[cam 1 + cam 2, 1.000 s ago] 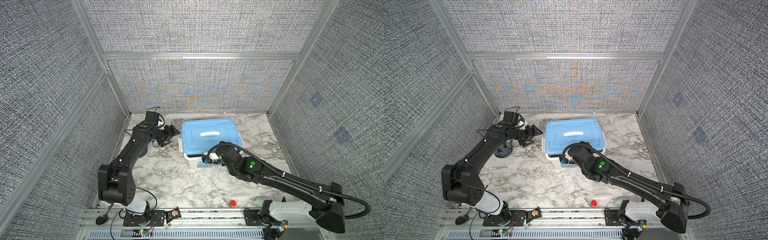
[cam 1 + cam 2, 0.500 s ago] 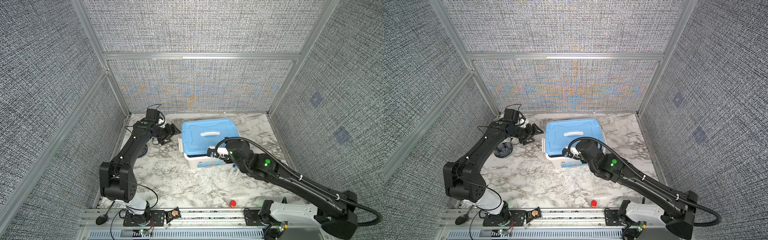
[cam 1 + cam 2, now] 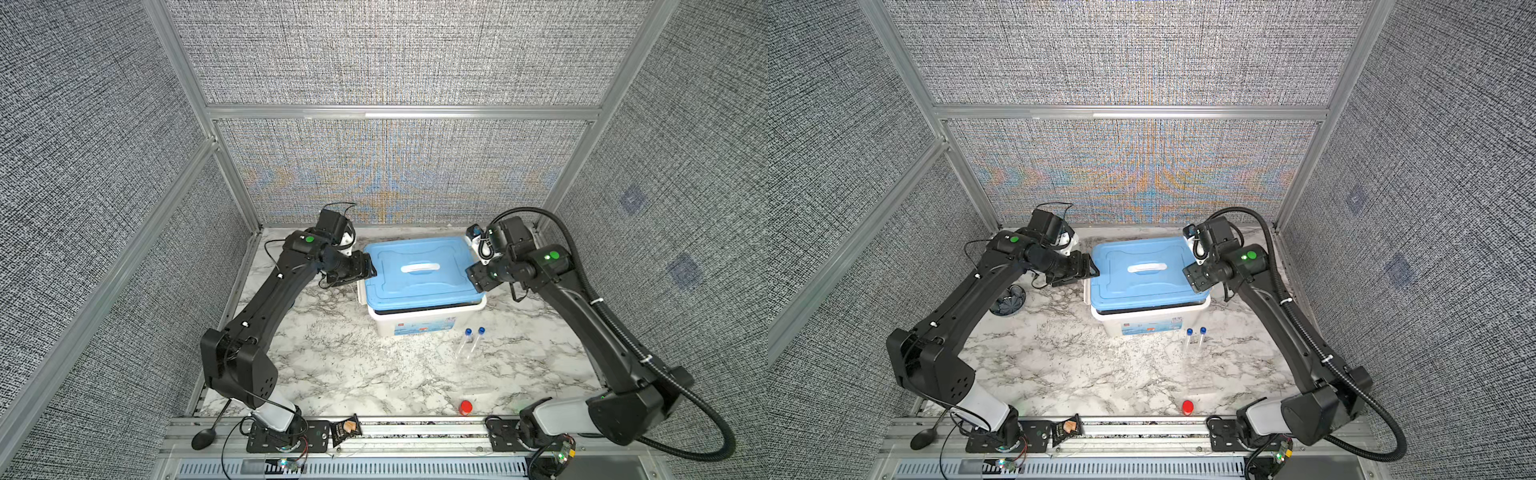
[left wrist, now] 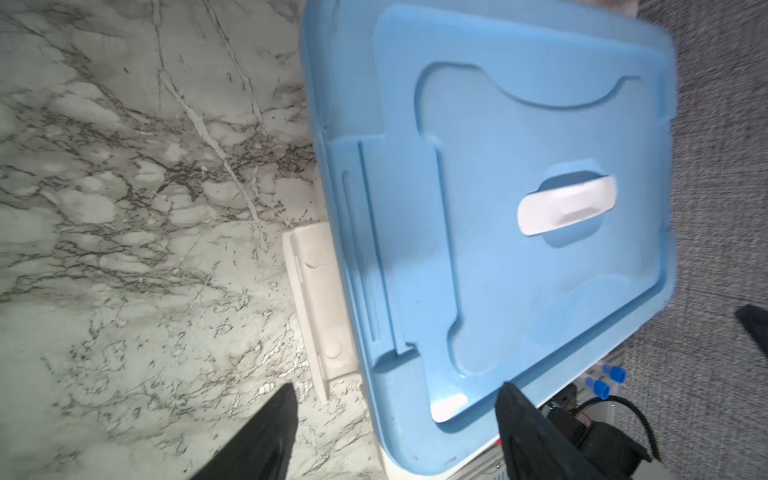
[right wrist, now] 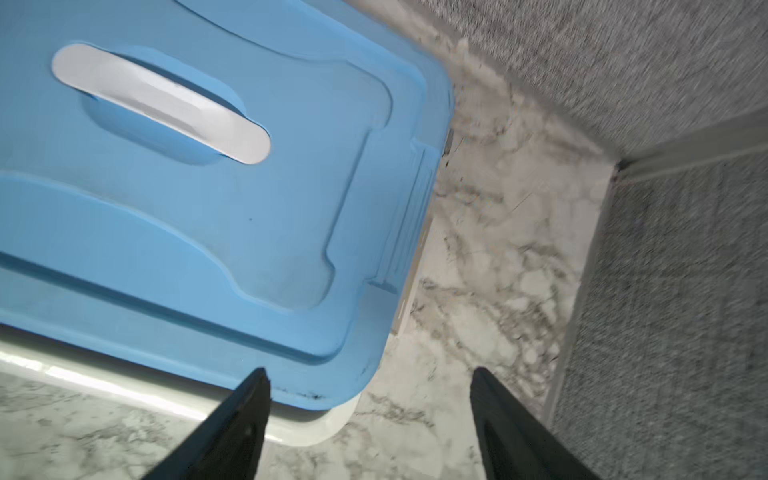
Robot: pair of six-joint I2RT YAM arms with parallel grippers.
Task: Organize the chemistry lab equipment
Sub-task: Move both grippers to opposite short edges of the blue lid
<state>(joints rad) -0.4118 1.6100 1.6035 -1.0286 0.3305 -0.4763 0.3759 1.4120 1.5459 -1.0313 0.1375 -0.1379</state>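
Two slim clear tubes with blue caps (image 3: 469, 343) (image 3: 1195, 340) lie side by side on the marble, just in front of the white box (image 3: 415, 326); their caps (image 4: 604, 382) also show in the left wrist view. The box's blue lid (image 3: 419, 270) (image 4: 498, 249) (image 5: 208, 228) sits on it with a dark gap along the front. My left gripper (image 3: 365, 270) (image 4: 397, 388) is open at the lid's left edge, a lid corner between its fingers. My right gripper (image 3: 475, 278) (image 5: 369, 372) is open at the lid's right edge, holding nothing.
A white latch flap (image 4: 320, 307) hangs on the box's left side. A dark round dish (image 3: 1009, 301) lies under the left arm. A red-capped item (image 3: 466, 407) stands near the front edge. A black snack packet (image 3: 345, 434) and a black spoon (image 3: 203, 438) rest on the front rail.
The right arm pulled away from the box's front and swung to the lid's right edge, its jaws widening. The two tubes came into view on the table. The left gripper moved right to the lid.
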